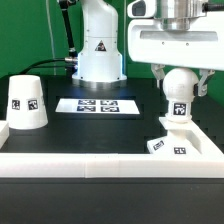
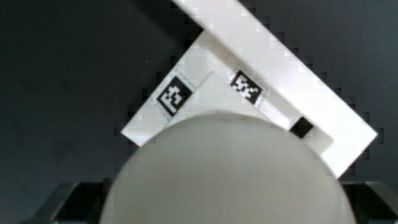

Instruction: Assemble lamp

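My gripper is shut on the white ball-shaped bulb and holds it upright right over the flat angular lamp base at the exterior view's right; the bulb's stem meets the base. In the wrist view the bulb fills the lower half, and the base with its square tags lies behind it. The white truncated-cone shade with its black-and-white tag stands at the exterior view's left, apart from the gripper.
The marker board lies flat at the table's middle back. The white robot pedestal stands behind it. A raised white wall runs along the front edge, with a side wall next to the base.
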`<move>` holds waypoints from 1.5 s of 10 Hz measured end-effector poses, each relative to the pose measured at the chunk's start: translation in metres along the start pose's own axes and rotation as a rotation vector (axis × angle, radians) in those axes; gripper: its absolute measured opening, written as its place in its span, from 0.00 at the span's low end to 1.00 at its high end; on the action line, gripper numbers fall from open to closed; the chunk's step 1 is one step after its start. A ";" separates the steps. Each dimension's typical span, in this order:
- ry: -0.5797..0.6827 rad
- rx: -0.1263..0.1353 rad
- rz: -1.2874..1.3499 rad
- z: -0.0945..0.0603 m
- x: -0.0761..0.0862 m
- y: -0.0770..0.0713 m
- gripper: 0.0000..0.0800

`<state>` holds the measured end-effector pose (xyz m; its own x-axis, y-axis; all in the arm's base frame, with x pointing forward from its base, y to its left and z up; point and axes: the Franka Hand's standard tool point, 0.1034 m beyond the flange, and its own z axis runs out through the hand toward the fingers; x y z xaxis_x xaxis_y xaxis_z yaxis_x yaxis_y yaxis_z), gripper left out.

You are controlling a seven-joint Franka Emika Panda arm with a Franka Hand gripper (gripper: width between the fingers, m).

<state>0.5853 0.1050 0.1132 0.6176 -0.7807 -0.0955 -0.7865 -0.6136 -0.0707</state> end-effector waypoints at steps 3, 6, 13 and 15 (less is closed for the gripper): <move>-0.008 0.008 0.144 0.000 -0.001 -0.001 0.72; -0.010 0.009 0.107 0.000 -0.002 -0.001 0.86; 0.053 0.022 -0.557 -0.001 0.003 -0.008 0.87; 0.056 0.017 -0.711 -0.002 0.003 -0.008 0.87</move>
<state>0.5934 0.1071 0.1150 0.9800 -0.1969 0.0303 -0.1924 -0.9748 -0.1129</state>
